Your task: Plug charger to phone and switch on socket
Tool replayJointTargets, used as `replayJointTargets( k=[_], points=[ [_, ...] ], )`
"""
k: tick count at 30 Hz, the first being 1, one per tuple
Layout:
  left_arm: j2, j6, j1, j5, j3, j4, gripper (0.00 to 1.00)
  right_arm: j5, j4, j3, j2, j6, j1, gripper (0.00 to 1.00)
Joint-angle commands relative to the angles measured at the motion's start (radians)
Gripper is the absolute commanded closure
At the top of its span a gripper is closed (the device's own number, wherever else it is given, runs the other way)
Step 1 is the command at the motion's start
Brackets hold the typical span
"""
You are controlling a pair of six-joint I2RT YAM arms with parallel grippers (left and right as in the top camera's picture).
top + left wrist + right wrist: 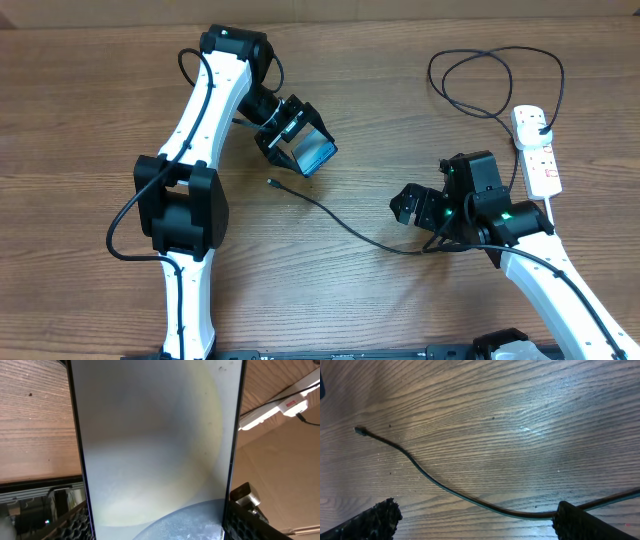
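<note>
Two claws are at work above the table [120, 100]. Left claw [285, 135] is clamped on the phone [314, 153], gripping it by its long edges. The phone sits at a tilt, and its pale screen fills the wrist view. Right claw [477, 522] is spread wide and holds nothing. The charger [427, 477] lies flat on the table inside its gap, close to the right-hand side in the wrist view. From there it runs ahead of the claw to its small connector, which lies loose on the table, near the left claw but apart from the phone. Behind the right claw the cable loops round to the socket [537, 150], and its white plug sits in the far end.
</note>
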Motion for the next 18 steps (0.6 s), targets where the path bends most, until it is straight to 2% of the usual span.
replayJointTargets(
  k=[1,18],
  points=[
    [-0.005,-0.021,0.006,0.072,0.029,-0.006,0.95,-0.001,0.002,0.020,0.000,-0.001,-0.005,0.00],
    [-0.005,-0.040,0.006,0.086,0.029,-0.006,0.96,-0.002,-0.006,0.020,0.000,-0.004,-0.005,0.00]
  ],
)
